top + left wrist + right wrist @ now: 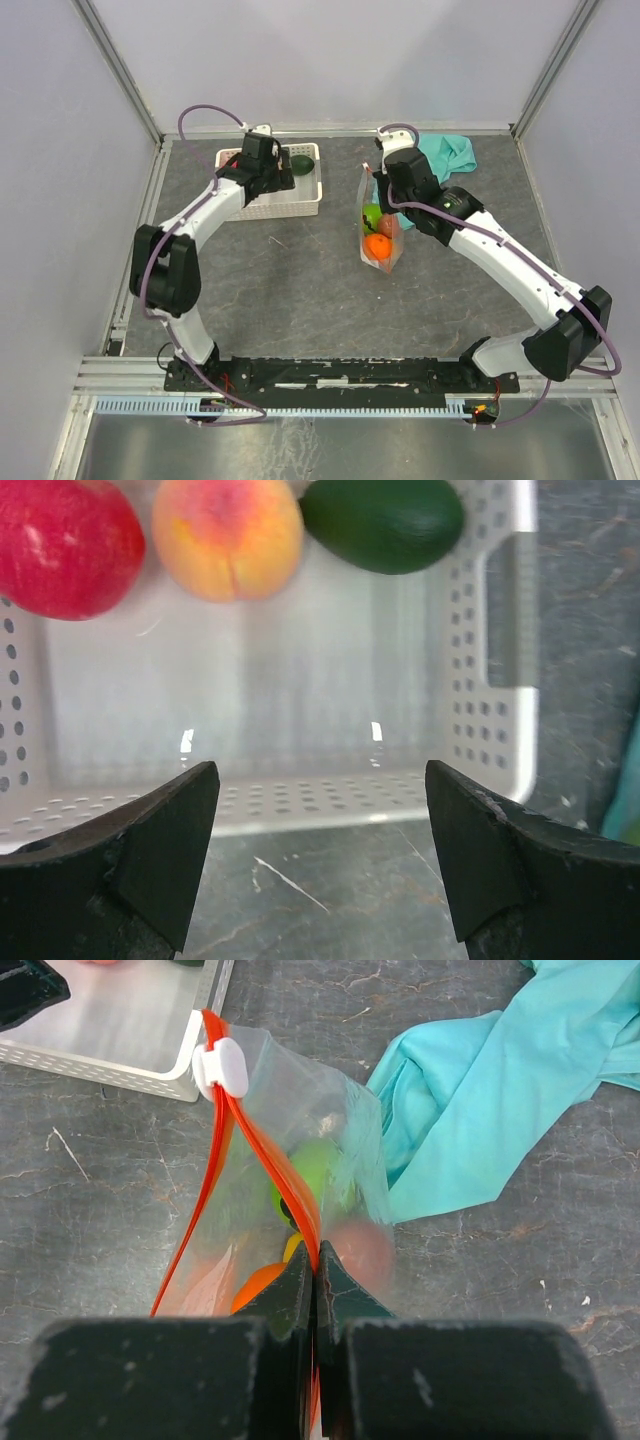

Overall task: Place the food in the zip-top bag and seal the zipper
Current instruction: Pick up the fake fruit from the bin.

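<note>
right gripper point(315, 1265) clenched on the zipper point(255, 1150), holding the zip-top bag point(340, 1110) upright for loading; left gripper point(320, 830) released and empty above the basket point(490, 730), where three pieces of food point(228, 538) lie.

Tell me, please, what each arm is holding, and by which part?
The right gripper, jaws shut, pinches the zip-top bag by its zipper. The left gripper, jaws open at the white basket, holds nothing.

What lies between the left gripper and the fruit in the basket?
Only the basket, its near wall and bare floor. The left gripper is open; the fruit sits at the far side. The left wrist view shows this.
</note>
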